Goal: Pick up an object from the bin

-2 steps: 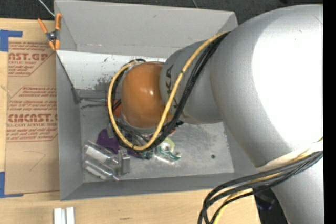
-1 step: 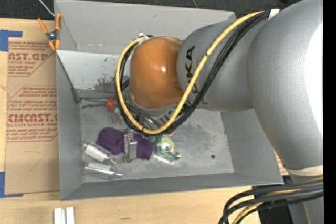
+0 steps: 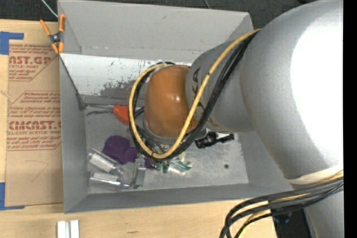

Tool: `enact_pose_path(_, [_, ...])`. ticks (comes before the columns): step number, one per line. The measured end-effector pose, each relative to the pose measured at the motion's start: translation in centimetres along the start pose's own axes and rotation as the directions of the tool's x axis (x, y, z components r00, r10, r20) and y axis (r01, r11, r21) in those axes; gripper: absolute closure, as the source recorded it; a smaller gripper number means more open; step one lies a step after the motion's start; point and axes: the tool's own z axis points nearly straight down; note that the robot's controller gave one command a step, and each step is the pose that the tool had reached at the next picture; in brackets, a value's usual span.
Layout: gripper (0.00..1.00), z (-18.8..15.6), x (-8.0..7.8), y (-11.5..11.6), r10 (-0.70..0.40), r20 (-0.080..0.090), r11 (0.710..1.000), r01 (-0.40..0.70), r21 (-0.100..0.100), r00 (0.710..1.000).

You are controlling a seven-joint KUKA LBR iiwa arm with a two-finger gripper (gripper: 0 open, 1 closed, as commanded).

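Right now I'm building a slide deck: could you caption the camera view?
KUKA arm, orange wrist cover inside the grey bin, near a purple lump, orange piece and clear plastic bits.

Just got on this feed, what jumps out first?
The big silver arm reaches in from the right, its orange wrist cover hanging over the bin's middle, ringed by cables. Left of the cover lies an orange thing; lower in the view, a purple lump and clear plastic pieces.

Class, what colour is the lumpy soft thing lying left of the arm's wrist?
Purple lump, camera view.
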Motion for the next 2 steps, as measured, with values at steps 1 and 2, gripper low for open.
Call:
enact_pose_path(1, [0.0, 2.9, -4.5, -0.1, -0.068, 0.014, 0.998, 0.068, -0.002, 0.998])
enact_pose_path(2, [1.0, 2.9, -1.0, 1.6, 0.182, -0.001, 0.983, -0.182, 0.0, 0.983])
